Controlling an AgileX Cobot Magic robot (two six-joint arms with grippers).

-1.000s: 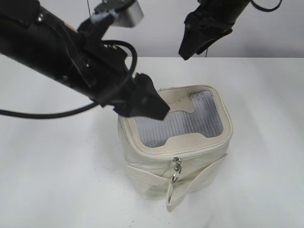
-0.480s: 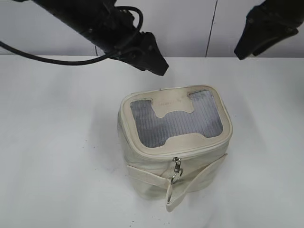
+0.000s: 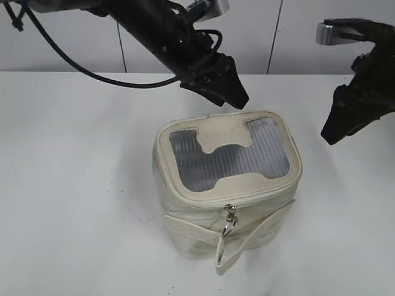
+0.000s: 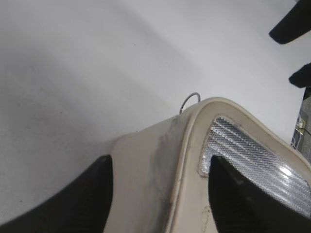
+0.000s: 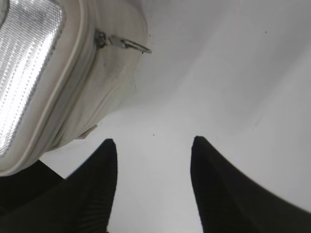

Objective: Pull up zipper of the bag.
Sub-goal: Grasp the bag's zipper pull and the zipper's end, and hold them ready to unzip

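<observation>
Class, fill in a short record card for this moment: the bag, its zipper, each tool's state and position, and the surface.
bag: small boxy cream-white soft bag with grey mesh lid panel, upright
zipper: cream track round the lid rim, looks closed; silver ring pulls hang at front
left tool: open, above and just behind the bag's rear edge, holding nothing
right tool: open, right of the bag, apart from it
surface: white table

You are looking at a robot test lab, not a home. The plain white worktop (image 3: 74,185) stands against a bare pale panelled wall (image 3: 62,49), and black cables (image 3: 55,55) hang from the arm.
</observation>
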